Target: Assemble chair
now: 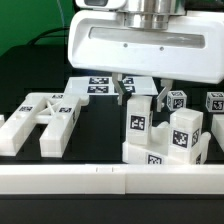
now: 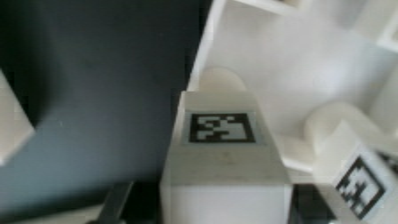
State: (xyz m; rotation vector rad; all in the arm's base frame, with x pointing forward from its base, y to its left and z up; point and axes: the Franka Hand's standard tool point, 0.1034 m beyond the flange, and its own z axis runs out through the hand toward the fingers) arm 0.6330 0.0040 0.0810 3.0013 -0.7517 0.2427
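Note:
My gripper (image 1: pixel 140 95) is shut on an upright white chair post (image 1: pixel 137 122) with a square tag on its face. Its dark fingers (image 1: pixel 122 92) grip the post's top from both sides. The post stands against a blocky white chair part (image 1: pixel 178 140) that bears several tags, right of centre. In the wrist view the post (image 2: pixel 221 130) runs up between the gripper (image 2: pixel 214 208) pads, with more tagged white chair plastic (image 2: pixel 356 165) beside it. An H-shaped white chair frame (image 1: pixel 45 118) lies flat on the exterior view's left.
The marker board (image 1: pixel 98 85) lies flat behind the gripper. Two more tagged white pieces (image 1: pixel 177 99) (image 1: pixel 215 104) stand at the back right. A white rail (image 1: pixel 100 180) runs along the table's front edge. The table top is black.

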